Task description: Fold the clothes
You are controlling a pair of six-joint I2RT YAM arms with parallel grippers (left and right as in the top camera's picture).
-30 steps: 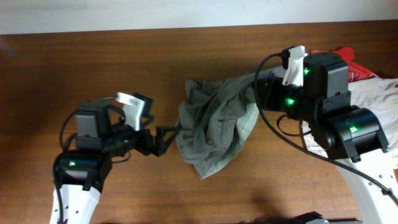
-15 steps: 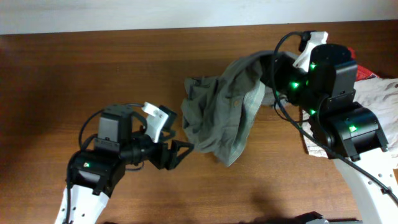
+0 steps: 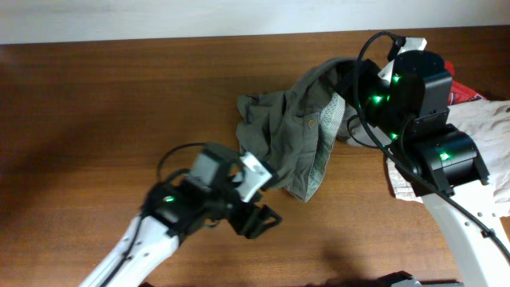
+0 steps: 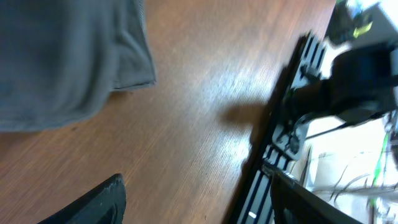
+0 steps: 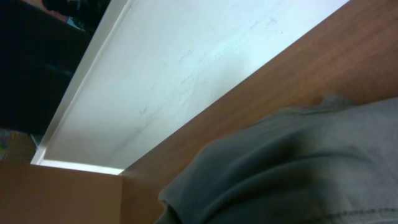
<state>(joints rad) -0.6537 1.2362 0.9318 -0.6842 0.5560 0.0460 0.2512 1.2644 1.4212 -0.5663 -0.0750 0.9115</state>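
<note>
Shorts [image 3: 291, 135]: olive-grey woven cotton, wrinkled, bunched mid-table, upper end hanging from clenched right gripper [image 3: 351, 80]. Left gripper [image 3: 261, 222] just below hem, fingers [image 4: 109, 196] spread, empty. Glossy wood-grain table [image 3: 119, 104]. Beige cloth [image 3: 486, 119] at right edge.

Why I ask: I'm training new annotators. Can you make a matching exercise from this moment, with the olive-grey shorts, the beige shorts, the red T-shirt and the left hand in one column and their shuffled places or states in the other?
1. olive-grey shorts
2. beige shorts
3. red T-shirt
4. left hand

A. open, holding nothing
B. a small patch showing behind the right arm
C. bunched in the middle, one end raised
D. pale, at the right edge, partly under the right arm

Pairs: 1-C, 2-D, 3-B, 4-A
</note>
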